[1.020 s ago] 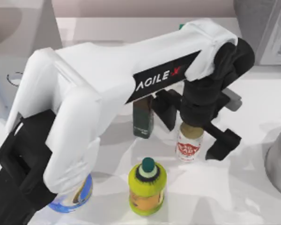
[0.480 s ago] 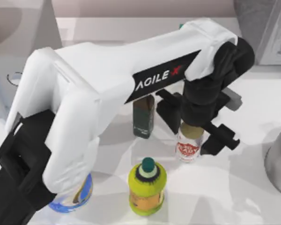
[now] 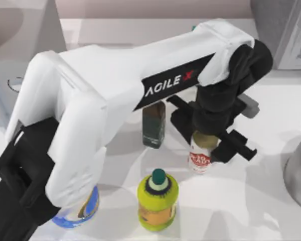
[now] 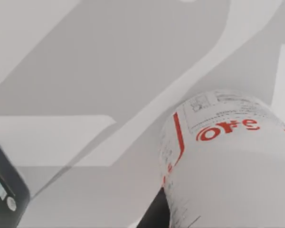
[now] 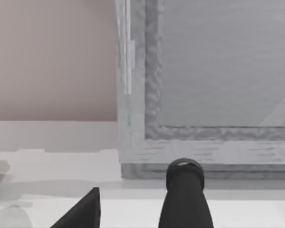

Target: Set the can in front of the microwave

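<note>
My left pincer (image 3: pixel 204 143) reaches across the white counter (image 3: pixel 251 201) and pinches the small white cylindrical can with the red emblem and dull gold-tan top (image 3: pixel 201 153), one black finger on each side of its upper part. The can sits near the middle of the counter, leaning a little, just to the right of a dark green box (image 3: pixel 154 124) and behind a yellow-green jar with a teal cap (image 3: pixel 157 200). In my left wrist view its white wall with red print (image 4: pixel 228 161) is very close. The large light grey boxy microwave (image 3: pixel 17 50) stands at the counter's back right, well apart from the can. I judge the grasp done; the carry over to the microwave's front and the release are left. My right pincer (image 5: pixel 137 204) is parked with fingers spread
</note>
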You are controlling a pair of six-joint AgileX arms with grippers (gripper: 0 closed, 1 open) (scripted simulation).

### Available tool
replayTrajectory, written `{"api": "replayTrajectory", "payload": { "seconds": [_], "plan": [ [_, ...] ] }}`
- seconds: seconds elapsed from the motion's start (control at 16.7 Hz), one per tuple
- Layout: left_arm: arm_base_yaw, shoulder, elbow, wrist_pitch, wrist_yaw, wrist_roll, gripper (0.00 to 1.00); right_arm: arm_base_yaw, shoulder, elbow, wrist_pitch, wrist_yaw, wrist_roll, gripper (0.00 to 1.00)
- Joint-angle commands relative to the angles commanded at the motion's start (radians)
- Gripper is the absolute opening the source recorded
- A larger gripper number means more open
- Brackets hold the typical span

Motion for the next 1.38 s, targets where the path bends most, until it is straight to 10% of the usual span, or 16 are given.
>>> {"api": "replayTrajectory", "payload": {
  "seconds": [1.38],
  "plan": [
    [-0.007, 0.009, 0.172, -0.163, 0.000, 0.002, 0.00, 0.000, 0.000, 0.000, 0.000, 0.000, 0.000, 1.00]
  ]
}}
